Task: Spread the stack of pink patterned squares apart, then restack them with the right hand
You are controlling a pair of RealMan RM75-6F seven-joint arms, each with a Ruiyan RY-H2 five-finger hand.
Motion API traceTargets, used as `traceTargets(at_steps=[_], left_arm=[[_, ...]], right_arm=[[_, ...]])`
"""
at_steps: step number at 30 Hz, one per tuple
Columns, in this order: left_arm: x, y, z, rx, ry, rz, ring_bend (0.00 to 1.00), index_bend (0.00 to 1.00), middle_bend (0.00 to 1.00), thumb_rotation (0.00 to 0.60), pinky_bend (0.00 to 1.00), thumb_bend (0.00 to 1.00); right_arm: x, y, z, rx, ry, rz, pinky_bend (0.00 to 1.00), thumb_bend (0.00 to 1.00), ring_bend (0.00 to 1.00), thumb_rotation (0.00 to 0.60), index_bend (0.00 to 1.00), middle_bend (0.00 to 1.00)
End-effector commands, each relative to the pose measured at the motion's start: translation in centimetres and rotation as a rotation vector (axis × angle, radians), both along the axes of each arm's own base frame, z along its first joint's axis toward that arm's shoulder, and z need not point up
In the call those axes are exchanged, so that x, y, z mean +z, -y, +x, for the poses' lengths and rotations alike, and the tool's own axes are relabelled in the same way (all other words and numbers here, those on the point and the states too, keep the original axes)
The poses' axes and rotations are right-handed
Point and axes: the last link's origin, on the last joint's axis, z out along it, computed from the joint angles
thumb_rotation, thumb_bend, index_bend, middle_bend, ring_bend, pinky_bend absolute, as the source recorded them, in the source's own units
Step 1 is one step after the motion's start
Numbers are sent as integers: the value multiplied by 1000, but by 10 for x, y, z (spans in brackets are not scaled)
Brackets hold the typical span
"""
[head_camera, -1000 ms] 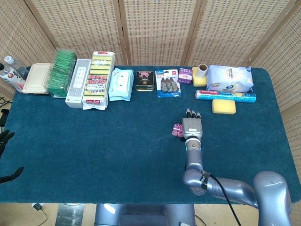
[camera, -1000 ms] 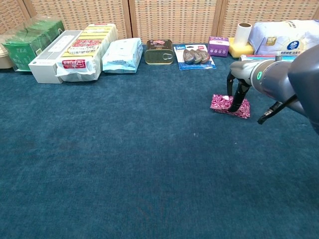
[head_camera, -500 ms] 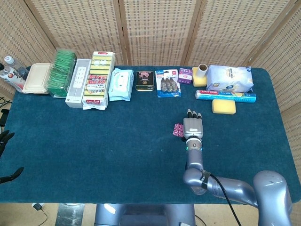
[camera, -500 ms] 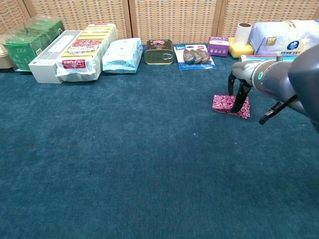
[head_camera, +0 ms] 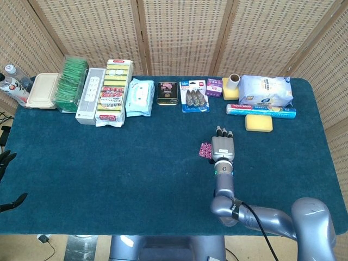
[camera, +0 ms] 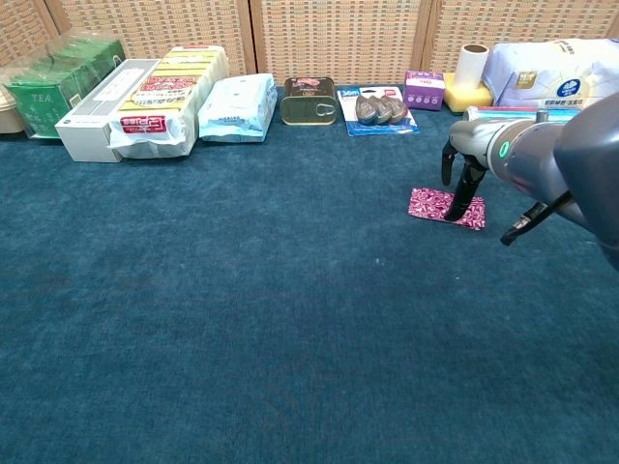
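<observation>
Pink patterned squares (camera: 444,207) lie on the blue cloth (camera: 242,319) — your right hand (camera: 462,166) presses fingertips onto them, fingers apart, grasping nothing. Your left hand (head_camera: 6,160) sits at the table's edge — its fingers can't be read.

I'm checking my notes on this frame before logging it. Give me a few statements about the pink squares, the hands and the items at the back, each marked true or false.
1. The right hand touches the pink patterned squares with its fingers pointing down. True.
2. The squares lie on a bare wooden tabletop. False: they lie on the blue cloth.
3. The yellow sponge lies beyond the right hand, near the table's back. True.
4. The left hand grips the tin can. False: the can stands untouched in the back row; the left hand is at the table's left edge.
</observation>
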Motion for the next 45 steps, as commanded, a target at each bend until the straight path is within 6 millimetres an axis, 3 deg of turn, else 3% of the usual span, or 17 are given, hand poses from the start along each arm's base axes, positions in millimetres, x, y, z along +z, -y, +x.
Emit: traceTargets(at_steps=[1,8,13,16,18,28,33,37,41,45], left_arm=[[0,0,0,0,1,1,0,0,0,600,63,232],[2,0,-1,1,6,5,0,0,0,600,63,232],[2,1,0,-8,8,6,0,0,0,600,63,232],[3,3,1,-16,9,10,0,0,0,600,63,232],[3,6,1,-25,9,10,0,0,0,600,63,232],[4,13,3,-48,0,18,0,0,0,600,63,232],[3,19,5,-65,-12,23,0,0,0,600,63,232],[2,26,7,-78,-28,37,0,0,0,600,63,232],[-5,32,11,-100,-60,36,0,0,0,600,63,232],[-8,33,12,-98,-72,38,0,0,0,600,63,232]], right_arm=[[0,0,0,0,2,0,52,246,0,548,331,0],[8,-5,6,35,28,-10,49,236,0,549,307,0],[21,-15,8,114,58,1,45,112,0,550,140,0],[32,-24,1,195,94,22,39,50,0,551,94,0],[52,-35,-10,320,141,15,41,29,0,556,88,0],[108,-70,-72,601,192,-98,44,0,0,544,68,0],[136,-96,-118,599,194,-159,10,0,0,546,66,0],[159,-126,-147,545,241,-207,0,1,0,600,65,0],[176,-161,-162,519,329,-285,16,43,0,600,66,0],[182,-172,-163,521,344,-297,14,35,0,600,65,0]])
